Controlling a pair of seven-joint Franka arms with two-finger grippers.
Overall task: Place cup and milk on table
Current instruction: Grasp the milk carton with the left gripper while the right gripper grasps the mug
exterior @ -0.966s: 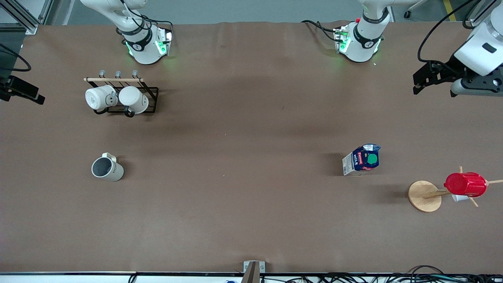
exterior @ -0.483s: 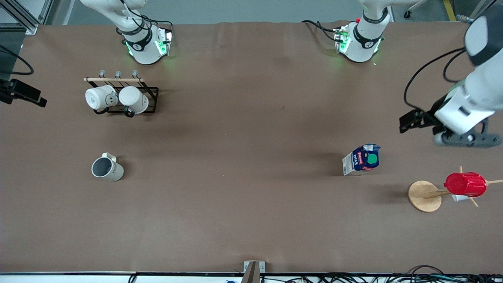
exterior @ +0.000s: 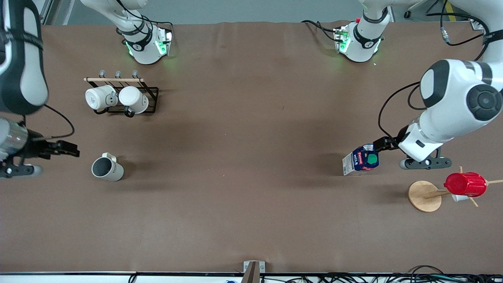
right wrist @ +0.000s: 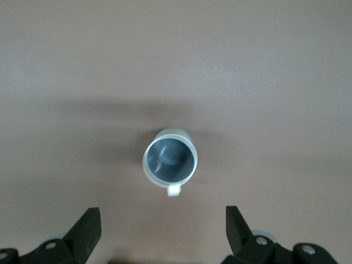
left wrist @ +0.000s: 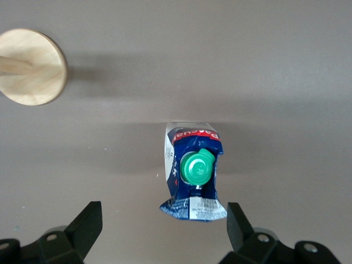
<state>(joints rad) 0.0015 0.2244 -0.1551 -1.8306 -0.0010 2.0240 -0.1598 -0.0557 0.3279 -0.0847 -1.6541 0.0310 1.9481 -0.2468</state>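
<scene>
The cup (exterior: 107, 169), pale beige-grey with a darker grey inside, stands upright on the brown table (exterior: 243, 188) toward the right arm's end. My right gripper (exterior: 66, 149) hangs open and empty well above the table, still short of it; in the right wrist view the cup (right wrist: 169, 160) lies ahead of the open gripper (right wrist: 163, 221). The milk (exterior: 361, 159), a dark blue carton with a green cap, stands on the table toward the left arm's end. My left gripper (exterior: 383, 144) is open and empty high over the table near it; in the left wrist view the milk (left wrist: 193, 170) sits just ahead of the gripper (left wrist: 163, 219).
A black wire rack (exterior: 151, 91) holding two white mugs stands near the right arm's base. A wooden mug tree with a round base (exterior: 423, 195) carries a red ribbed cup (exterior: 465, 184), close to the milk and nearer the front camera. Its base shows in the left wrist view (left wrist: 32, 67).
Both arms have swung in from the table's ends. The left gripper has come lower near the milk, the right gripper near the cup, both still high above the table. Cup and milk have not moved.
</scene>
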